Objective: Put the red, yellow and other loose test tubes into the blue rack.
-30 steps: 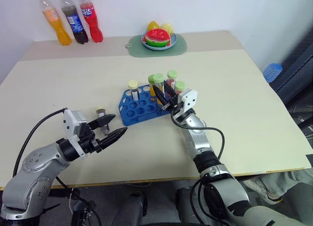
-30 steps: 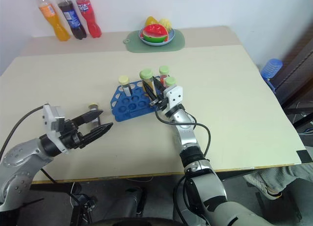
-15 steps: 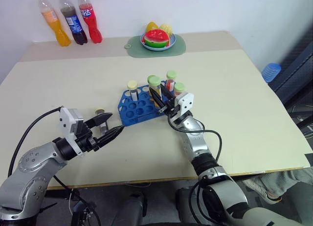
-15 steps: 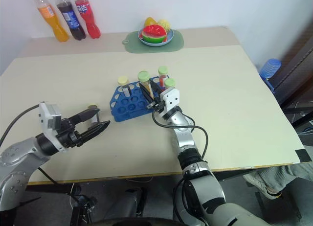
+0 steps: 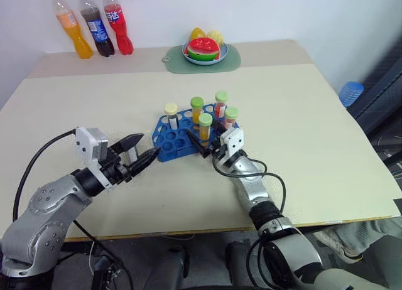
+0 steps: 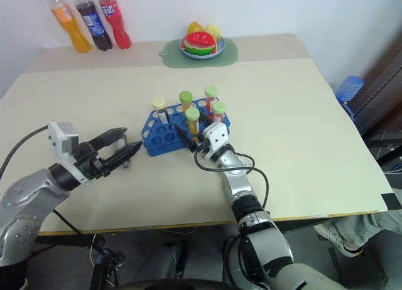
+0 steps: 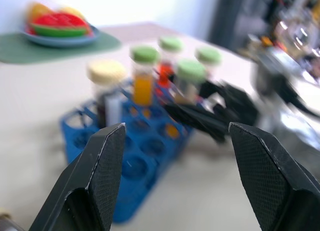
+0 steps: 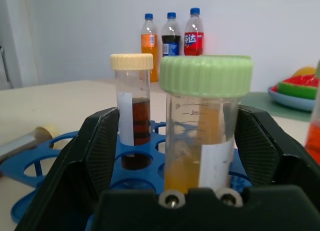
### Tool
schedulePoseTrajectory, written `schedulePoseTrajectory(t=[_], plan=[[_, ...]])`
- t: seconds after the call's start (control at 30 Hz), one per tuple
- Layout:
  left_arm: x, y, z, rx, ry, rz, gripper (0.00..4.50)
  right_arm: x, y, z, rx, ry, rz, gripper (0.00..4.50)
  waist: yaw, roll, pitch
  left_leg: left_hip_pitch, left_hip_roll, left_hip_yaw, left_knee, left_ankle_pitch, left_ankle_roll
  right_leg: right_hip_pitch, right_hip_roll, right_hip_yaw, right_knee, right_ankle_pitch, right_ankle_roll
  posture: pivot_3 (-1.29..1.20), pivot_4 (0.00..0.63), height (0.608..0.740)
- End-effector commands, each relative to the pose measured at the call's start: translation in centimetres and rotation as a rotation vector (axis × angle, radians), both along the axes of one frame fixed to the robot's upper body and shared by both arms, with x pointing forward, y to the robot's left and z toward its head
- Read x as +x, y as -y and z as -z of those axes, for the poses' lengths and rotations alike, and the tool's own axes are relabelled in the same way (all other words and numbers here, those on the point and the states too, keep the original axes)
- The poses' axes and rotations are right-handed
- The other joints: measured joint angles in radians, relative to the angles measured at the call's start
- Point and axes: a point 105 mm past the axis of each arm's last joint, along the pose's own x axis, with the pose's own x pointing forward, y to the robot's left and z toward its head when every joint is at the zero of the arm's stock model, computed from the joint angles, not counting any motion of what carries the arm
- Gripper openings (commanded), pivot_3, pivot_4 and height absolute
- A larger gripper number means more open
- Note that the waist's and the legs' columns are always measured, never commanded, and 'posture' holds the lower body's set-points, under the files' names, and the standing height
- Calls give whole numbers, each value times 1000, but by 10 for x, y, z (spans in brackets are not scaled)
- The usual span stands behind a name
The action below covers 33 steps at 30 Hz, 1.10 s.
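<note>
Left eye view: blue rack sits mid-table w/ five capped tubes upright, four in its right-hand holes, the cream-capped one at back left; other left-hand holes empty, prob. kept for the loose ones; right gripper at rack's near-right corner, fingers spread either side of a green-capped yellow tube standing in its hole, not clamping it, looks like a release so tube stands on its own; left gripper open, empty, just off rack's left edge; table bare to the right, plenty of room to back out; mat w/ fruit plate and three soda bottles well apart at far edge.

Right eye view: one loose tube lies on table just under/behind left gripper tips, near rack's left end; that's the next pick, I'd judge; approach is free from the near side.

Left wrist view: left gripper's two fingers stand wide, nothing between; rack straight ahead; cream-capped tube nearest.

Right wrist view: yellow tube stands between the parted fingers w/ visible gap on the left side only; cream-capped dark tube behind it; loose tube's cap shows off the rack's edge; pulling straight back should clear the caps.
</note>
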Motion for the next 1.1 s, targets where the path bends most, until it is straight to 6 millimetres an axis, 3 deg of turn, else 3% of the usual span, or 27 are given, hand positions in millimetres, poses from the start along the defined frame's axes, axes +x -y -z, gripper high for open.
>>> schedulePoseTrajectory(t=[0.03,0.2,0.27,0.37,0.43,0.6,0.77,0.9,1.03,1.1], plan=[[10,-20,-16,-16,39,-268,3418,-18,19,-9,-49,8,-84,3746,6,0,0,0,0,0,0,0,0,0,0,0,0,0,0,0,150,740],[21,-31,-25,-146,-24,-389,3418,-40,50,2,-214,-52,-158,3746,7,0,0,-1,0,0,1,-1,2,0,0,0,1,0,0,0,150,740],[32,-45,-18,-147,-133,-491,3418,-45,66,1,-268,-68,-163,3746,8,0,0,-1,0,0,2,-3,5,0,0,0,1,0,0,0,150,740],[48,-51,-15,-206,-286,-578,3418,-64,91,-13,-372,-79,-271,3746,20,-1,0,-1,0,1,2,-4,6,0,0,0,1,0,0,0,150,740],[57,-50,0,-210,-456,-613,3418,-76,100,-26,-425,-78,-346,3746,36,-1,1,-1,0,5,3,-4,5,0,0,1,1,0,0,0,150,740],[64,-40,24,-212,-737,-644,3418,-79,104,-47,-475,-58,-401,3746,39,-5,0,-2,0,4,6,-5,6,0,-1,0,1,1,1,0,150,740],[63,-28,40,-251,-993,-700,3418,-73,103,-50,-505,-36,-392,3746,45,-5,0,-2,0,4,6,-2,1,-2,-1,2,2,1,1,0,150,740],[64,-19,47,-241,-1093,-775,3418,-71,102,-54,-500,-16,-372,3746,56,-5,0,-2,0,5,7,-2,1,-2,-1,3,2,1,2,0,150,740],[69,-20,66,-203,-1154,-836,2143,-74,105,-48,-498,-31,-354,3786,56,-5,0,-2,-1,8,7,-2,1,-2,-2,3,2,1,2,0,150,740],[73,-22,72,-197,-1170,-860,1069,-77,105,-46,-491,-40,-349,3786,55,-5,-1,-2,-1,9,6,-2,1,-3,-2,3,2,1,2,0,150,740]])
